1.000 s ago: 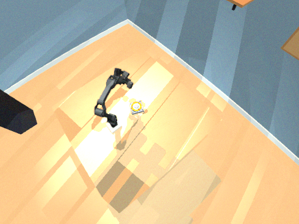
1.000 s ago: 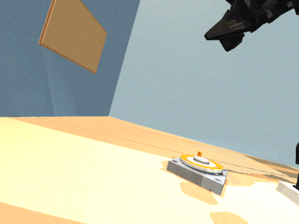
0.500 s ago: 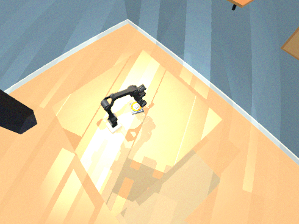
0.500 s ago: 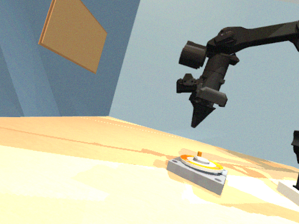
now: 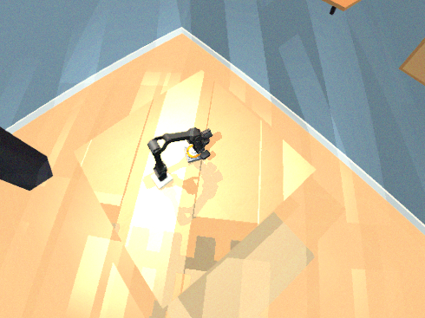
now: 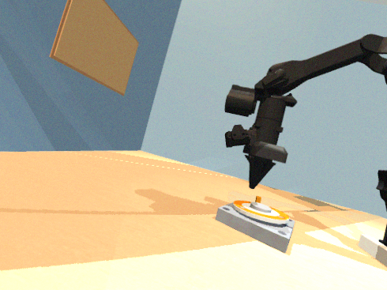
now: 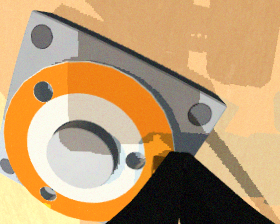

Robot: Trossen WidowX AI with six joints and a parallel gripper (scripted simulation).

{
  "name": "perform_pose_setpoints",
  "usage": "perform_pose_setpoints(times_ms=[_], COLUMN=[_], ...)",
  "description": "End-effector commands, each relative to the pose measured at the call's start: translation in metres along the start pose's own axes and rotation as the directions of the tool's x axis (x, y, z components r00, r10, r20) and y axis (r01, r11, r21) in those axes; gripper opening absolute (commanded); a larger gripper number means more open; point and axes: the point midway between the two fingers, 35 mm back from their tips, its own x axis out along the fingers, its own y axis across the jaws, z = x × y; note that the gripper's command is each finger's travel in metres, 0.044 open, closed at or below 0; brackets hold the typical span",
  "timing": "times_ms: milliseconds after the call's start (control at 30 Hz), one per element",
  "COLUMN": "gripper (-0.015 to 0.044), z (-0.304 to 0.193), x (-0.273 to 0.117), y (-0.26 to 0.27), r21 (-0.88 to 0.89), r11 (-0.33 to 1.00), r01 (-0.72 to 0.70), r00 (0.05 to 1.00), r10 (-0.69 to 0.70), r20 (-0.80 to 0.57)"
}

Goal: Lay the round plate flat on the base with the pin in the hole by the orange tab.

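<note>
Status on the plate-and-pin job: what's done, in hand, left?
Done: the closed black gripper hangs just above the upright orange tab, apart from it, holding nothing. In hand: lining up on the tab. Left: the orange-and-white round plate looks tilted on the grey square base; turn it until the hole beside the tab drops over the pin, then withdraw.

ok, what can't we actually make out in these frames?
- Wrist: gripper shut, its black fingers cover the plate edge and most of the orange tab.
- Exterior: pin and holes too small.
- Top: plate tiny, half under the arm.
</note>
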Motion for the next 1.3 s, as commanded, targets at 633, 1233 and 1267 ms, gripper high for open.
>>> perform_pose_setpoints(times_ms=[633,1233,1267], gripper=[0.0000,0.0000,0.0000], z=[-0.021,-0.038,-0.039], x=[0.021,0.021,0.021], y=[0.000,0.003,0.003], r21=[-0.004,-0.004,-0.004], r11=[1.000,1.000,1.000], r01=[-0.007,-0.007,-0.007], r00=[1.000,1.000,1.000], r10=[0.007,0.007,0.007], r20=[-0.010,-0.012,-0.012])
